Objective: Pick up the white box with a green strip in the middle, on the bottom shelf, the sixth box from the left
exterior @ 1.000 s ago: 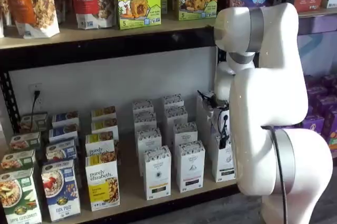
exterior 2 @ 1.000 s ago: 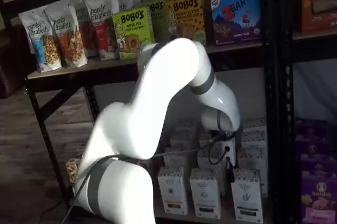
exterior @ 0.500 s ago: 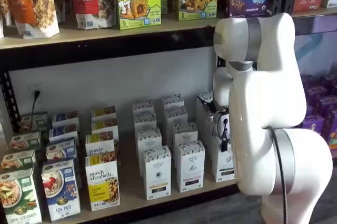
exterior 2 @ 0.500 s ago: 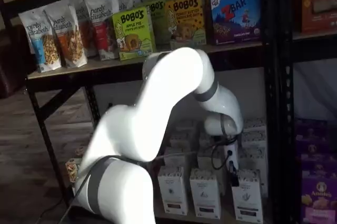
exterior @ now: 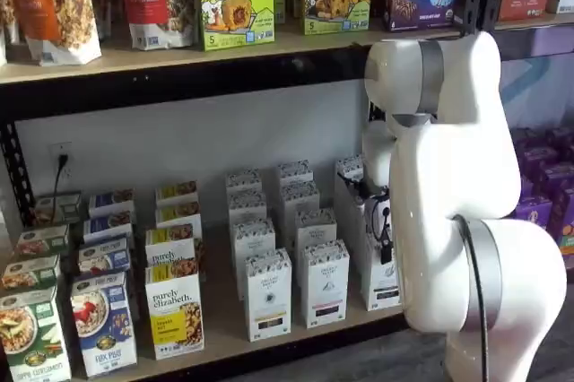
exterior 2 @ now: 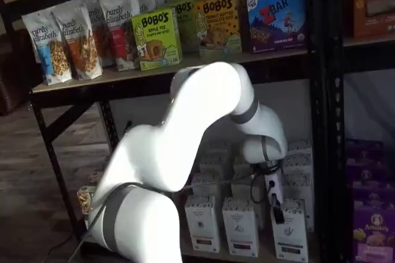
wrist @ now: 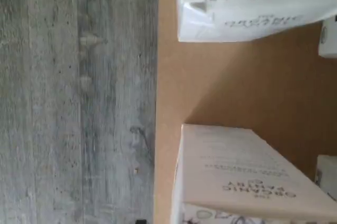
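White box (exterior: 380,276) stands at the front of the pale bottom shelf (exterior: 224,324), grey plank floor (wrist: 73,98) beyond; my hand (exterior 2: 277,211) has dropped lower against it, grip apparently unreadable.

Both shelf views are unevenly lit and fairly soft, with the upper board (exterior: 179,77) casting a dark band of shade beneath it and a sheen on the white arm (exterior: 457,176). The wrist view is brighter but blurred, its box print (wrist: 253,176) smeared and a brown shadow lying on the surface (wrist: 237,87).
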